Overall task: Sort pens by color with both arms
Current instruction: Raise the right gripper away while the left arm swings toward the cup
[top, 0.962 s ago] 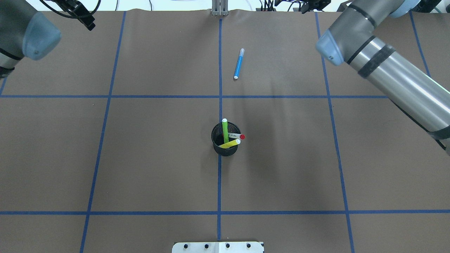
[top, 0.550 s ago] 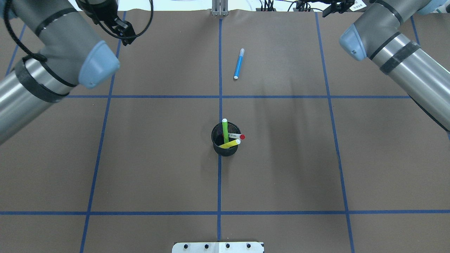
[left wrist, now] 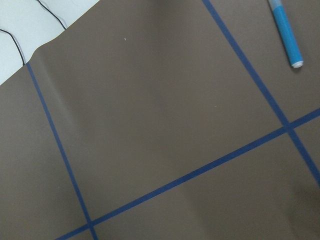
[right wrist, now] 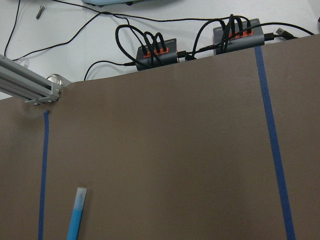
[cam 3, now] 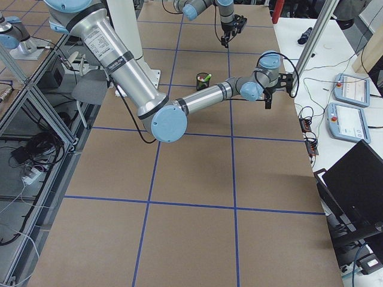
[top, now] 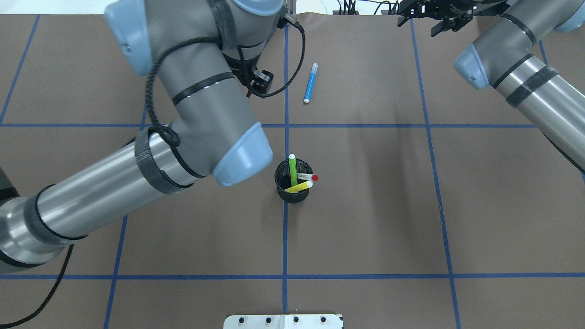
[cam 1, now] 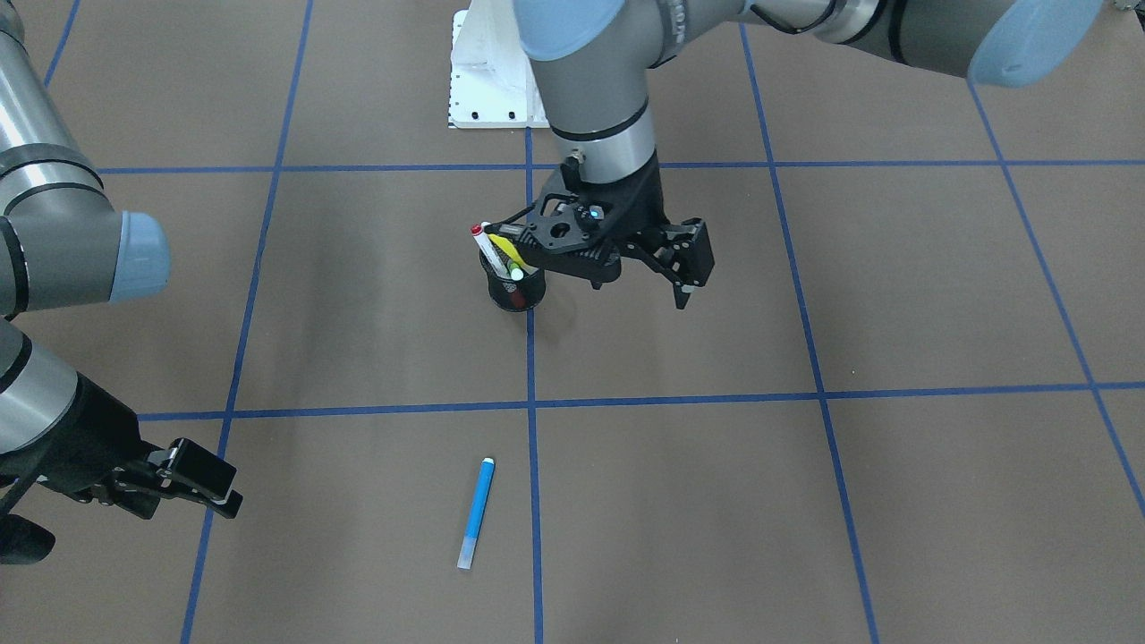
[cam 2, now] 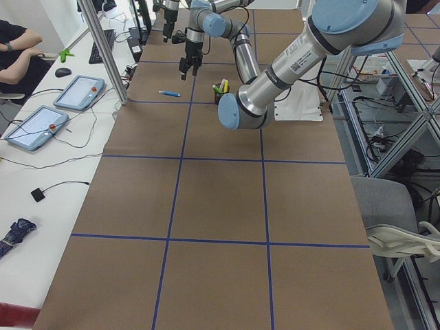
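A black mesh cup [top: 292, 193] stands at the table's centre. It holds a green pen [top: 292, 170], a yellow pen [top: 299, 186] and a white pen with a red end [top: 309, 177]. A blue pen [top: 311, 83] lies flat farther out, just right of the centre line, and shows in the left wrist view [left wrist: 286, 31]. My left gripper [cam 1: 642, 284] hangs open and empty high above the table, beside the cup [cam 1: 516, 291] and short of the blue pen [cam 1: 475, 512]. My right gripper [cam 1: 201, 501] hovers open over the far right edge, holding nothing.
Blue tape lines divide the brown table cover into squares. The white pedestal plate [top: 283, 321] sits at the near edge. A metal post [top: 285, 11], cable hubs [right wrist: 157, 50] and wires line the far edge. A person [cam 2: 20, 41] sits at the side bench.
My left arm has swung in from the far left corner to above the table's middle. The right arm has drawn back slightly to the right. No pen has moved.
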Robot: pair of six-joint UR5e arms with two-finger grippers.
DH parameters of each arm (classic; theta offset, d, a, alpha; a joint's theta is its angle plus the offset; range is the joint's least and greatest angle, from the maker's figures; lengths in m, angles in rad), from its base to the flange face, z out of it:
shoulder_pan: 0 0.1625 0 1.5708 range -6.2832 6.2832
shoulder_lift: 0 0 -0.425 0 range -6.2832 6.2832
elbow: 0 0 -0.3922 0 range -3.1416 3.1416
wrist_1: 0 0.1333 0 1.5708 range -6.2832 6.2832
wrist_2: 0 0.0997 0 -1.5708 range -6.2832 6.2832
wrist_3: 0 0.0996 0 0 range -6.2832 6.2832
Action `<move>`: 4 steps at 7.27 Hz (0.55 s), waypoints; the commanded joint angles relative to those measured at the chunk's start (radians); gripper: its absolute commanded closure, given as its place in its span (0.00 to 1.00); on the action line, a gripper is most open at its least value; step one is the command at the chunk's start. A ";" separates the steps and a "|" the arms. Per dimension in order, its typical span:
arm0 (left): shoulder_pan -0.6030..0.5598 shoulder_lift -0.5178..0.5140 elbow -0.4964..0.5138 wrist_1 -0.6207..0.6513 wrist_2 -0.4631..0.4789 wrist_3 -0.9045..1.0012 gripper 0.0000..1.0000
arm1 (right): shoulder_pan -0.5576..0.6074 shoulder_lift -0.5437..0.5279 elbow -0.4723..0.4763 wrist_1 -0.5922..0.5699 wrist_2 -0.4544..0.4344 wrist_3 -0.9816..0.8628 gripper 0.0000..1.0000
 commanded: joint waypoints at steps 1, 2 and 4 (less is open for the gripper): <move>0.091 -0.130 0.131 0.003 0.019 -0.164 0.01 | 0.000 -0.025 0.000 0.001 -0.002 -0.035 0.00; 0.146 -0.167 0.171 0.003 0.086 -0.192 0.01 | 0.000 -0.036 0.002 0.003 -0.002 -0.053 0.00; 0.202 -0.250 0.289 0.003 0.111 -0.251 0.01 | 0.000 -0.042 0.000 0.001 -0.001 -0.062 0.00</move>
